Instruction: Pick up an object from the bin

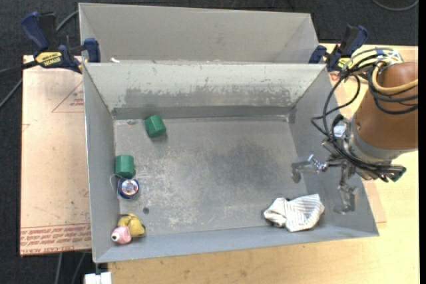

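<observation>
- Two fingers of the gripper (321, 186) are held apart, empty, by the grey metal bin's (200, 96) right wall.
- One crumpled white cloth (295, 212) is seen just beside them.

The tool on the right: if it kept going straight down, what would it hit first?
Probably bare bin floor by the right wall; the crumpled white cloth lies just beside the tool's line. Depth is unclear.

The grey bin (219, 169) carries a green block (155, 126), a second green block (124, 165), a blue disc (128, 188), a yellow toy (128, 228) and a white cloth (295, 213).
</observation>
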Available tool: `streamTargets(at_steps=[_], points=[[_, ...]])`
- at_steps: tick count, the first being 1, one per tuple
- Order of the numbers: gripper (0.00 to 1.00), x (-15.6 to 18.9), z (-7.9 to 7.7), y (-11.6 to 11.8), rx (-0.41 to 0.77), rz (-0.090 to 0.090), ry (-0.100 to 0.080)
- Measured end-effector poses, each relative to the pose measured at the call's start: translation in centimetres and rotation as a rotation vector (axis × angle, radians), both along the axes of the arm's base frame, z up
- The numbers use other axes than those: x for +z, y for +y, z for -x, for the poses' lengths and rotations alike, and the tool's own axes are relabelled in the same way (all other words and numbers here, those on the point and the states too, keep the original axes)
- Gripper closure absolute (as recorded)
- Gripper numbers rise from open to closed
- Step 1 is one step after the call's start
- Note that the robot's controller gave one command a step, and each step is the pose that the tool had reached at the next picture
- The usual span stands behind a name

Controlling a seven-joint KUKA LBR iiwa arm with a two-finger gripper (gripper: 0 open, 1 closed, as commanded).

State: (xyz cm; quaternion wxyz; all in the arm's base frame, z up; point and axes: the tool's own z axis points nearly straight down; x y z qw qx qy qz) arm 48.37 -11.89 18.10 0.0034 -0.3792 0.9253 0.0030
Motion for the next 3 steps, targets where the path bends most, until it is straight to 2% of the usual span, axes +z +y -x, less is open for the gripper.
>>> streamTargets(at_steps=[1,2,3], points=[[0.0,-2.2,-0.4,2.5,0.078,-0.001,-0.001],[0.0,-7.4,-0.3,-0.8,0.265,0.0,-0.005],[1.0,-9.6,-0.1,1.6,0.462,-0.002,-0.005]])
